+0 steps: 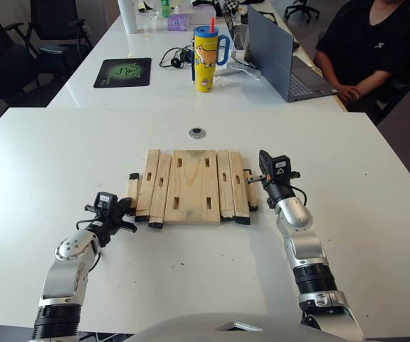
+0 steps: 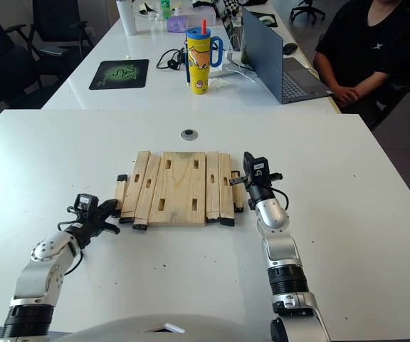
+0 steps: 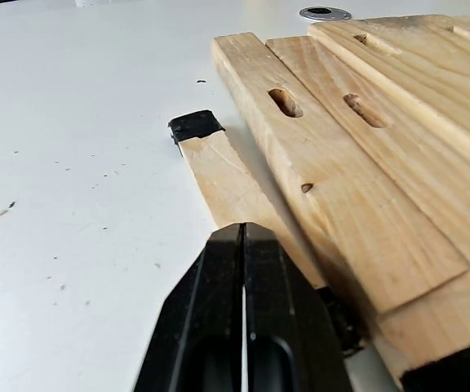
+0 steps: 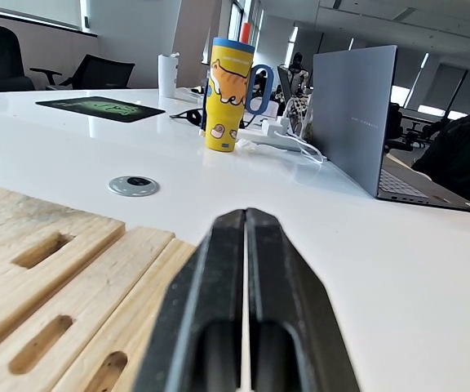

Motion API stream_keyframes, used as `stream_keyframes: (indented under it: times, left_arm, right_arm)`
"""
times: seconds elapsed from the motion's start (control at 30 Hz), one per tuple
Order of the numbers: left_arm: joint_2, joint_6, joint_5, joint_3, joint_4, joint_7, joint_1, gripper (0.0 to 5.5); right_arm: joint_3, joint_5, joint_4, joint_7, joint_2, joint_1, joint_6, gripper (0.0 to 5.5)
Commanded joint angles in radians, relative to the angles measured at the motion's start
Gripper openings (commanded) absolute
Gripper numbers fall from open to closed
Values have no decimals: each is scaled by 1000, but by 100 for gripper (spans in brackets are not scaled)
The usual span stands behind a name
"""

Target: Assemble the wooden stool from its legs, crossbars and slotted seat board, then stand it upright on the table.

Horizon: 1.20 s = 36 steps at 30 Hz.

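Stool's still all in pieces, everything lying flat and packed side by side on the white table (image 1: 62,157). The slotted seat board (image 1: 192,187) sits in the middle: wide, pale wood, four small rectangular slots showing. On its left are the inner left leg (image 1: 161,189) and the outer left leg (image 1: 146,184), both narrow planks with slots, angled slightly. On its right are the inner right leg (image 1: 224,184) and the outer right leg (image 1: 239,189). Some near ends are black-capped. A short left crossbar (image 1: 132,192) with a black far tip and a short right crossbar (image 1: 252,198) sit on the outer edges. Nothing slotted together, nothing upright.
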Motion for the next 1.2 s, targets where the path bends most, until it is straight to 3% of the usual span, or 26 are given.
stream_keyframes:
  times: [0.03,0.2,0.5,1.0,1.2]
  left_arm:
    - [47,17,4,35,25,-12,-4,0]
    - [32,54,-35,47,-28,-14,-16,49]
    - [-9,137,-81,40,-111,10,47,186]
    - [-28,243,-95,20,-157,46,38,186]
    - [-33,262,-85,5,-158,60,32,254]
  right_arm:
    - [-5,5,2,-2,0,-14,12,1]
    - [-6,4,2,-4,0,-13,12,0]
    - [-7,3,0,-5,-2,-13,12,0]
    - [-6,1,4,-9,0,-11,5,0]
    - [-6,0,2,-10,0,-9,3,0]
